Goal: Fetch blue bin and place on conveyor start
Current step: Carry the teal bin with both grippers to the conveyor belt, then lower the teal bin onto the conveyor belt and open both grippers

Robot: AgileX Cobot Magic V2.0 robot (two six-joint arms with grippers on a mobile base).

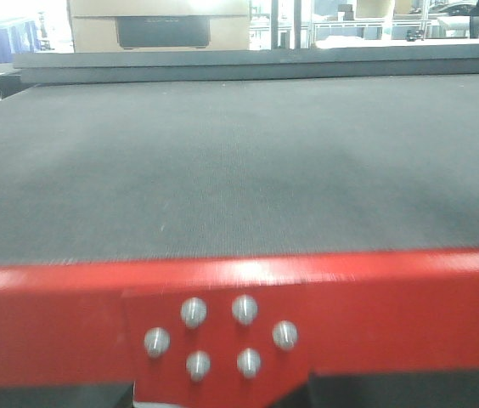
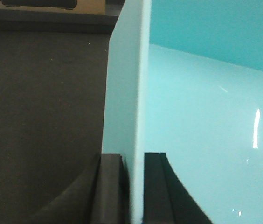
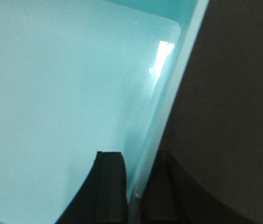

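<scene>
In the left wrist view my left gripper (image 2: 132, 186) is shut on the left wall of the pale aqua blue bin (image 2: 206, 116), one finger inside and one outside. My right gripper (image 3: 135, 186) is shut the same way on the right wall of the blue bin (image 3: 66, 84). Dark grey belt lies beyond the wall in both wrist views (image 2: 38, 102) (image 3: 234, 93). The front view shows the conveyor start (image 1: 239, 161) with its red front edge (image 1: 375, 297), but neither the bin nor the grippers. I cannot tell if the bin touches the belt.
Several silver bolt heads (image 1: 220, 336) sit on a red plate under the front edge. A cardboard box (image 1: 159, 24) and metal frames stand behind the belt's far end. The bin's inside is empty.
</scene>
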